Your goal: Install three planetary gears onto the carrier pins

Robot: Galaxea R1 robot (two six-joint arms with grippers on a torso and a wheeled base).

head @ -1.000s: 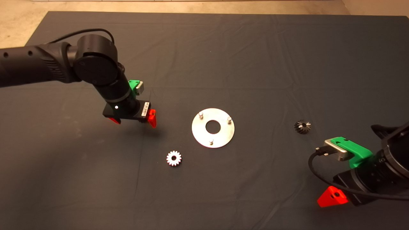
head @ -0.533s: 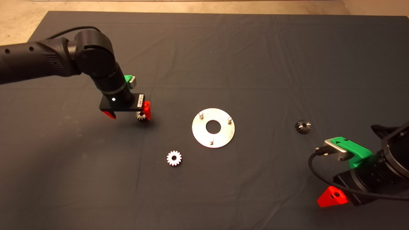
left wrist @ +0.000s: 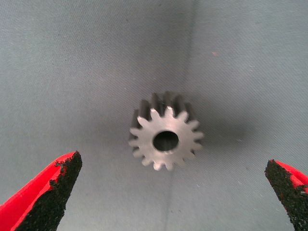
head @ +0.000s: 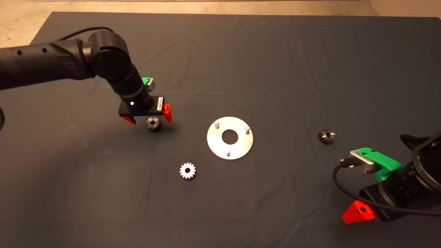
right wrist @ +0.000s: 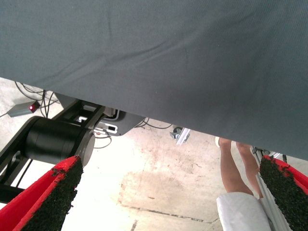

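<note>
L gripper (head: pixel 149 119) open wide, fingers (left wrist: pixel 53 192) straddling dark spur gear (head: pixel 153 123) flat on mat (head: pixel 241 51), no contact. Bright gear (head: pixel 187 170) near carrier disc (head: pixel 229 137); 3 pins bare. Third gear (head: pixel 326 136) well apart, to R of disc. R gripper (head: pixel 358 212) parked lower R, open.

A dark grey mat (head: pixel 262 51) covers the table, its cloth creased in long shallow folds. Beyond its far edge and at both far corners a pale beige floor (head: pixel 20 31) shows. The light is warm and even.

The right wrist view shows the mat's underside edge and, past it, a concrete floor (right wrist: pixel 159 187), light, stained and crossed by a thin joint line. On it stand a black machine base with a cylindrical housing (right wrist: pixel 55 139), loose cables (right wrist: pixel 29 91) and a small box with a red light (right wrist: pixel 32 107). A person's bare legs (right wrist: pixel 233 163) stand near an aluminium frame (right wrist: pixel 269 159).
</note>
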